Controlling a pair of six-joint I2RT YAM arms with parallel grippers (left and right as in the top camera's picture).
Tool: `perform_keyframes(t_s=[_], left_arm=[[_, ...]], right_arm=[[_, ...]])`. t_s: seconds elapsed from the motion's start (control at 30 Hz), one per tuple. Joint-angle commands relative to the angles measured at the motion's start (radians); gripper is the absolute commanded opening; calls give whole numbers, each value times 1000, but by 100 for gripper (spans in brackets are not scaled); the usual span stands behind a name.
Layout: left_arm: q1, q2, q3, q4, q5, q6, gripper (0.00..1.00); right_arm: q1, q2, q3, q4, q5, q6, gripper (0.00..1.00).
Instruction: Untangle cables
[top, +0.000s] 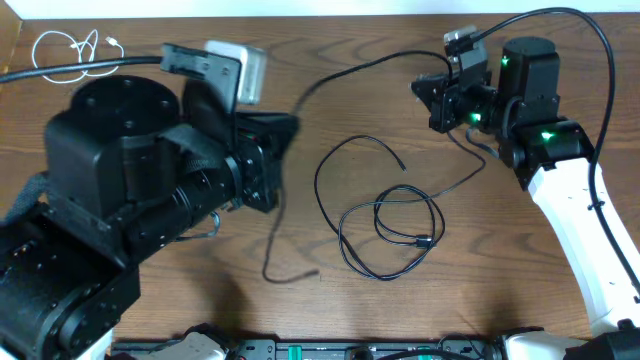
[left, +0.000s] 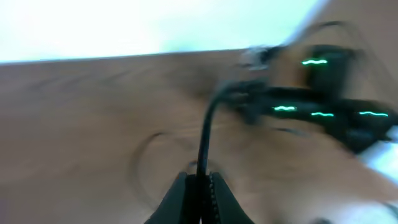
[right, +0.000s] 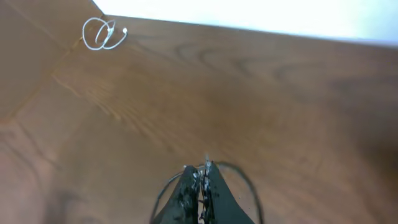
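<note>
White cable (top: 75, 52) apart from black cables (top: 342, 228)

Even, bright light; white overexposed band along the top of both wrist views. Left wrist view heavily motion-blurred; overhead sharp, soft shadows on the worktop (top: 180, 290).

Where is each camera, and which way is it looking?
Overhead: above the table, looking down on the black cables, left arm and right arm.
Left wrist: on the left arm, facing the right arm; its shut jaws pinch a black cable.
Right wrist: faces across the table past its shut jaws.
Overhead and right wrist both show the white cable.
</note>
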Motion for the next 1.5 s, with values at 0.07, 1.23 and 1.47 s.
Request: perform_keyframes(t_s=[0.07,1.23,1.47], left_arm=[[0,71,14,-99,-443,-74,8],[39,335,14,-85,472,284,66],[37,336,13,-66,513,352,66]], right_arm=[[2,-25,1,-36,-23,224,1],[-8,-227,2,-190,102,862,1],[-5,-227,2,-105,127,1052,1]])
